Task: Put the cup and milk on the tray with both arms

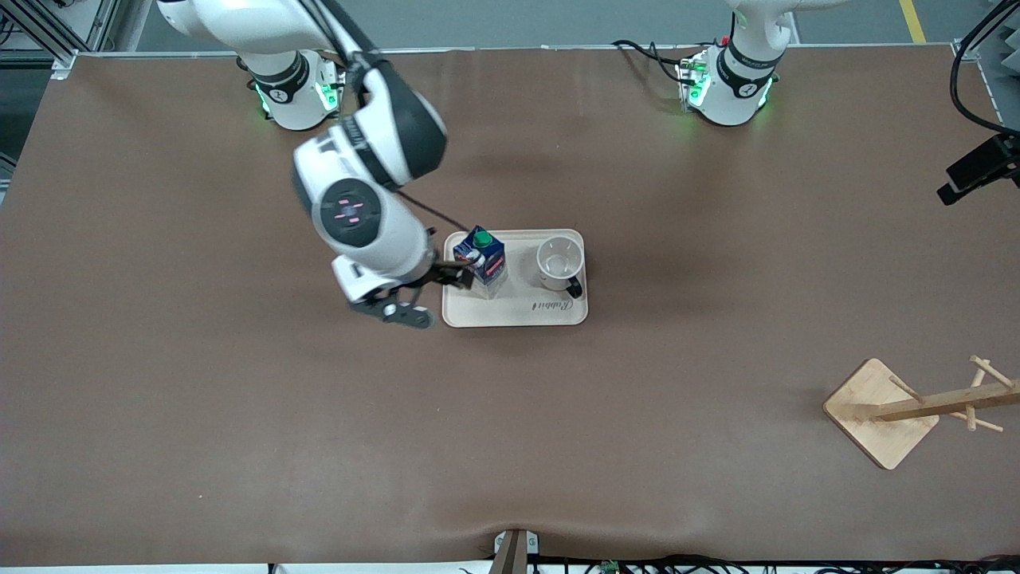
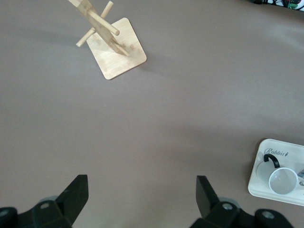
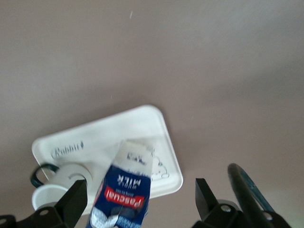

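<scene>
The cream tray [image 1: 518, 315] lies mid-table with the dark blue milk [image 1: 480, 259] carton upright on its end toward the right arm. The white cup [image 1: 558, 263] stands upright beside the carton, black handle toward the front camera. My right gripper [image 1: 458, 277] is open at the tray's edge, higher than the milk [image 3: 126, 190]. The carton sits lower than its spread fingers [image 3: 76, 199], not between them. The right wrist view also shows the tray [image 3: 137, 123] and cup [image 3: 47, 194]. My left gripper [image 2: 142, 190] hangs open and empty high over bare table, with the tray [image 2: 259, 180] and cup [image 2: 283, 180] off to one side.
A wooden rack [image 1: 880, 410] with pegs stands upright on its square base near the left arm's end, nearer the front camera; the same rack [image 2: 118, 54] appears in the left wrist view. A brown mat [image 1: 239, 414] covers the table.
</scene>
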Controlling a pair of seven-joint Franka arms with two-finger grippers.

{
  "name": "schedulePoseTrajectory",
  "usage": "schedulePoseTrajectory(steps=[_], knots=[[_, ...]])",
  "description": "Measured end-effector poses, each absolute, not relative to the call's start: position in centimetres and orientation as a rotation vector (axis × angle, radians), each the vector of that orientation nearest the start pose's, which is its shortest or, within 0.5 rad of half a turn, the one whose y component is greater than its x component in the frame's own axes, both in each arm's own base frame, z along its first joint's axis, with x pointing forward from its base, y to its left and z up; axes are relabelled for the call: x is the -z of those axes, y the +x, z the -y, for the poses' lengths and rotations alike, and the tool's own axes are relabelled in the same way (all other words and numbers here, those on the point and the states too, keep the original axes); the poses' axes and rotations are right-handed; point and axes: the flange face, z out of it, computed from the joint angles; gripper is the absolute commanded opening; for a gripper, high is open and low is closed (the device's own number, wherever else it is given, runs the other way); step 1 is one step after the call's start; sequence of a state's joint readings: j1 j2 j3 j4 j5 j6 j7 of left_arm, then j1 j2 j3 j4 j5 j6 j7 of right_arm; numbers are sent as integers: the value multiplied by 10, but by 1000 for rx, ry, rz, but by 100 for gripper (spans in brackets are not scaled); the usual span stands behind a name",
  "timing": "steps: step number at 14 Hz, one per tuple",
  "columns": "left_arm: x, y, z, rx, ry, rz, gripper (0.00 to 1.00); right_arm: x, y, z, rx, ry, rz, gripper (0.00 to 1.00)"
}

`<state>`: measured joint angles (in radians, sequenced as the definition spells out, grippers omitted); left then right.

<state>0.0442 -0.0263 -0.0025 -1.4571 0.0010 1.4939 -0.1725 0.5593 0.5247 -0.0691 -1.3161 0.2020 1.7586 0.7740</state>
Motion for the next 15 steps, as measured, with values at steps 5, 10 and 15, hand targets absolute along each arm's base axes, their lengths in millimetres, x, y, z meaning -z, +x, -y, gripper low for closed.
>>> schedulePoseTrajectory(steps=[5,10,15], knots=[[-684,533,-10,92,-3129,300,100,-481,639,-289,-130,-2935,-670,100],[-682,533,-5,85,-3131,284,100,-513,667,-203,-85,-2818,-858,100],[-679,534,7,76,-3133,251,100,-504,654,-224,13,-3077,-760,100]])
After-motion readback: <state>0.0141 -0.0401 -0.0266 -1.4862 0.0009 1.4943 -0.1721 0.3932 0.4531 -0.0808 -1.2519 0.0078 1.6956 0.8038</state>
